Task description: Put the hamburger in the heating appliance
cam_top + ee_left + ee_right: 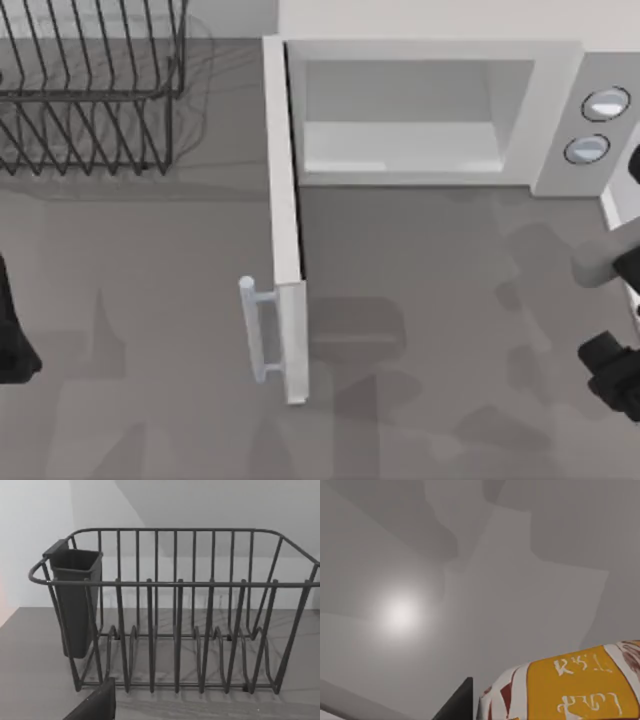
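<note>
**Wrapped hamburger sitting at the right gripper, microwave door standing open**

You are looking down on a grey table [150, 300] with the large white boxy microwave [555, 110] standing at the far side, toward the right. Its side-hinged door [285, 240] is swinging fully open toward you, bar handle [258, 330] facing left, and the pale cavity [410, 115] is lying exposed beside the grey panel with two round knobs [597, 125].

Your right arm is sitting at the table's right edge, its dark right gripper [610, 370] partly cut off there. In the right wrist view the white-wrapped hamburger with orange-yellow and dark red patches [575, 690] is showing just beside a dark finger [457, 702]; you cannot tell whether the fingers are pinching it.

Your left arm is parked at the left edge, its left gripper [15, 335] facing the black wire dish rack [175, 615] with a dark cutlery cup [75, 600] hanging on its end.
</note>
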`<state>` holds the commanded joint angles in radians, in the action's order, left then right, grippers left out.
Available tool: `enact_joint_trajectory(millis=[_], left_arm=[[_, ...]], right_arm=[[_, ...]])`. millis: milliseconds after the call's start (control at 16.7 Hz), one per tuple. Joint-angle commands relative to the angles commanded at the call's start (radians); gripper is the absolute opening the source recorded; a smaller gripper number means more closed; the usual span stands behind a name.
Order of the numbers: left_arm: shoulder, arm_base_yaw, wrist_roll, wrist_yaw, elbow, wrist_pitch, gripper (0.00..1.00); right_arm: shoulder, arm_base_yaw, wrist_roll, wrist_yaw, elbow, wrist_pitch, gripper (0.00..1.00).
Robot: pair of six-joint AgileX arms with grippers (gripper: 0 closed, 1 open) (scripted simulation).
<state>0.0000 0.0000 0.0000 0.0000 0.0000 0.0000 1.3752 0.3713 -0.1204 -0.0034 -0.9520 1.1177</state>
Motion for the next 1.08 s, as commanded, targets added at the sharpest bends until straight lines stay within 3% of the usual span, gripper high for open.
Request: enact_joint_trajectory(millis=[540, 1080], left_arm=[[0.000, 0.000, 0.000, 0.000, 0.000, 0.000, 1.00], [0.000, 0.000, 0.000, 0.000, 0.000, 0.000, 1.00]], right_arm=[[0.053, 0.020, 0.020, 0.037, -0.021, -0.099, 0.00], [0.411, 0.104, 0.158, 0.255, -0.144, -0.750, 0.00]])
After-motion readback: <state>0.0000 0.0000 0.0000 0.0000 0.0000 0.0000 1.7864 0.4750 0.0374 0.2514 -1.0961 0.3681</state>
